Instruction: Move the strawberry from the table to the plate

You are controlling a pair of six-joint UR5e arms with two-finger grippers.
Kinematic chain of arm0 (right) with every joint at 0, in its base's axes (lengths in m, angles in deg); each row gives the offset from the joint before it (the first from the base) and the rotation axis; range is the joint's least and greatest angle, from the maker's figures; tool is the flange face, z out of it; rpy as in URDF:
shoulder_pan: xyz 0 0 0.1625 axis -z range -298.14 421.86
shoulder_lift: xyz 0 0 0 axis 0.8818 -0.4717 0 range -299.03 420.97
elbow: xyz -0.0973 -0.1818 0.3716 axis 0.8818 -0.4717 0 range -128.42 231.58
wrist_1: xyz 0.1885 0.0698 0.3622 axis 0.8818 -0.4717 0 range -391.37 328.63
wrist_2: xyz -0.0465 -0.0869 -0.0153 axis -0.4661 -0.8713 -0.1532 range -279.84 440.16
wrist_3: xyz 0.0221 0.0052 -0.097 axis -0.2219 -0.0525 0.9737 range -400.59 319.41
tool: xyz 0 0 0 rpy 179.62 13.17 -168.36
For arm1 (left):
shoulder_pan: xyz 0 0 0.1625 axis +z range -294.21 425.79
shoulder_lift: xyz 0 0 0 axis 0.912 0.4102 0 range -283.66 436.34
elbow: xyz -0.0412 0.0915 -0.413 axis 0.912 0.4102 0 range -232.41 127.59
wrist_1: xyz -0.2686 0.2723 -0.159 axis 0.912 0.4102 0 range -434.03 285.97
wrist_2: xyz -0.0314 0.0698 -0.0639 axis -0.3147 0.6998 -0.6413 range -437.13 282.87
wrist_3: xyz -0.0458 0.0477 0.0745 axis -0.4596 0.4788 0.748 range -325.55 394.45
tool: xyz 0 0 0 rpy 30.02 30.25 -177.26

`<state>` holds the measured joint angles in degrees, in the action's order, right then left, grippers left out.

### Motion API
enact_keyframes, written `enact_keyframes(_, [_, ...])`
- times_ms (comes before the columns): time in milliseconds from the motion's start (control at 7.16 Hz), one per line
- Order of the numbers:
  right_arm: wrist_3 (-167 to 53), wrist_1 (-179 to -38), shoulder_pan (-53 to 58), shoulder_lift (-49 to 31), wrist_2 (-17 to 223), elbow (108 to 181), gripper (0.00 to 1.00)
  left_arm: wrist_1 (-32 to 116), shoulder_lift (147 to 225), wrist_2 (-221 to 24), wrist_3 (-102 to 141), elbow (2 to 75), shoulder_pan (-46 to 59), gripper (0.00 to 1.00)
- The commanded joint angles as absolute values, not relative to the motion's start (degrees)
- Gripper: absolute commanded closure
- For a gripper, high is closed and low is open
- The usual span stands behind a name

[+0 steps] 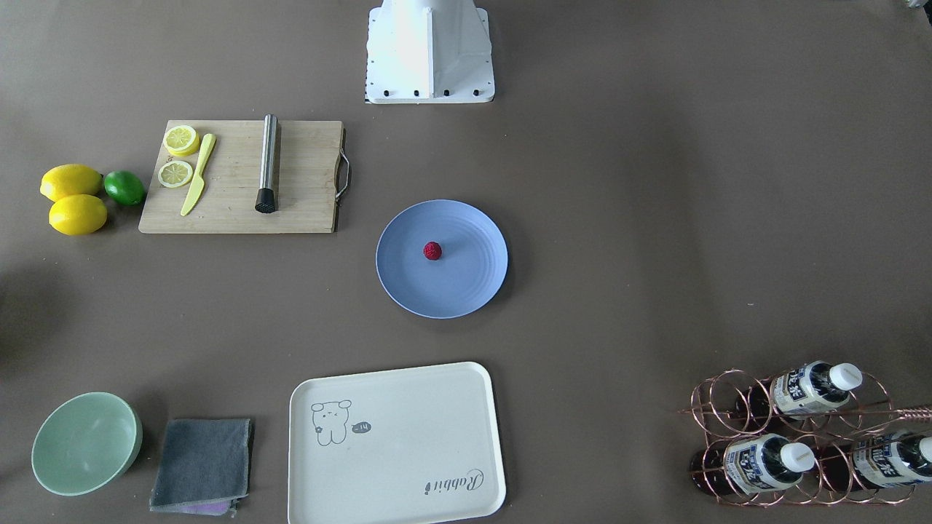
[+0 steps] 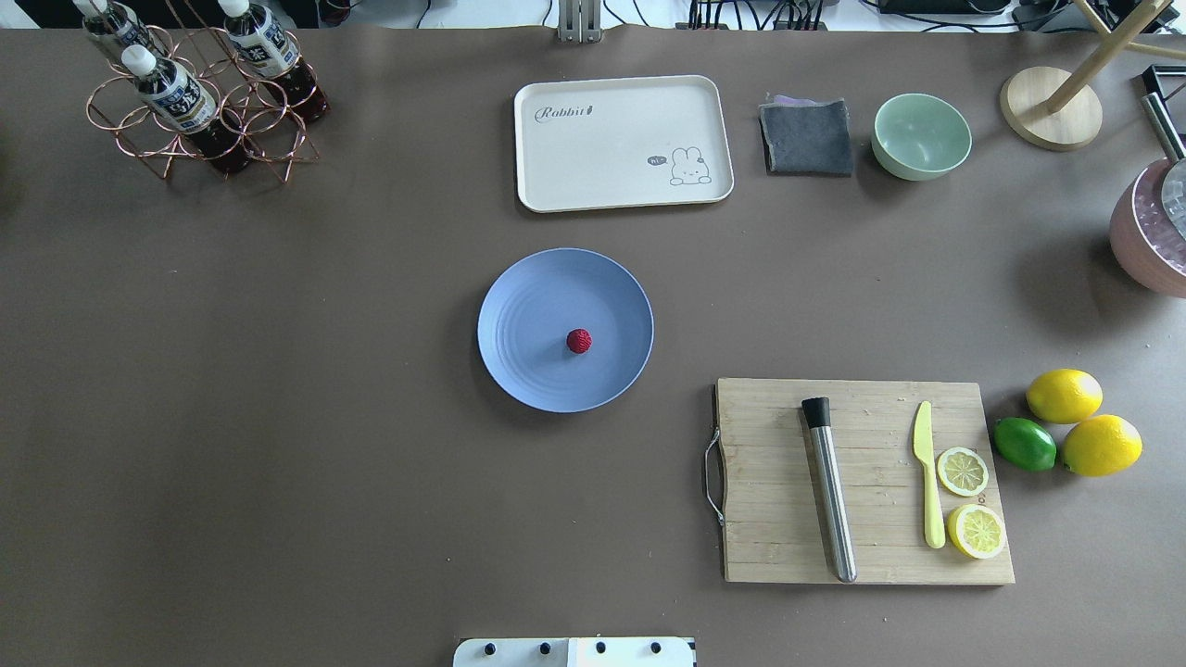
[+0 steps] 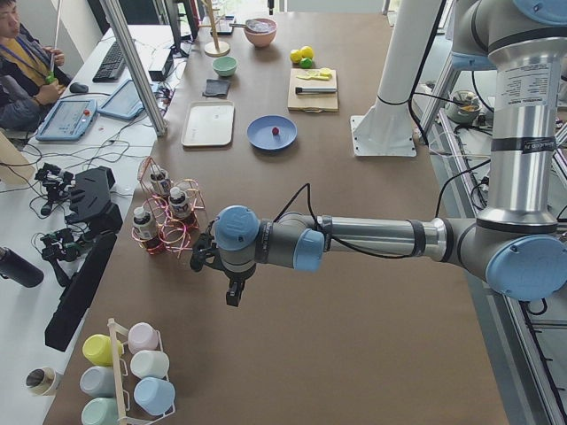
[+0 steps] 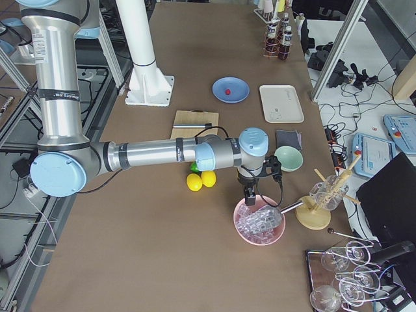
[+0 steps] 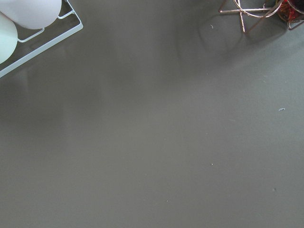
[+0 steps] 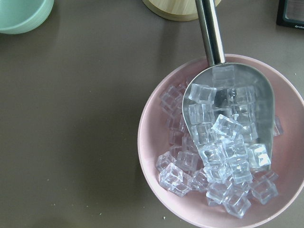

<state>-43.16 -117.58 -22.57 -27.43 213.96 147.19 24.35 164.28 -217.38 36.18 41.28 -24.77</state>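
Observation:
The small dark-red strawberry (image 1: 432, 250) (image 2: 579, 341) lies inside the light blue plate (image 1: 466, 284) (image 2: 528, 324), a little off its centre, in the middle of the brown-grey table (image 1: 619, 218). Neither gripper is near it. My left gripper (image 3: 232, 297) hangs well above bare table beside the copper bottle rack, far from the plate. My right gripper (image 4: 250, 198) hovers over a pink bowl of ice at the table's other end. Both show only in the side views, so I cannot tell whether they are open or shut.
A wooden cutting board (image 2: 862, 482) carries a steel muddler, a yellow knife and lemon slices, with lemons and a lime (image 2: 1024, 443) beside it. A white tray (image 2: 623, 142), grey cloth, mint bowl (image 2: 922, 135) and bottle rack (image 2: 195, 102) line the far side. A person sits at a desk (image 3: 22, 62).

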Motion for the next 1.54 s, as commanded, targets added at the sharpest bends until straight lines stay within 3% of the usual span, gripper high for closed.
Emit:
enact_keyframes(0, [-43.13,-117.33,-22.78,-27.80,212.97,147.55,0.00,24.32,163.96,-216.26,36.38,41.45,-24.92,0.03])
enact_keyframes(1397, [-43.84,-117.15,-21.73,-27.88,211.65,148.44,0.00,23.61,163.44,-216.08,36.12,43.04,-24.83,0.03])
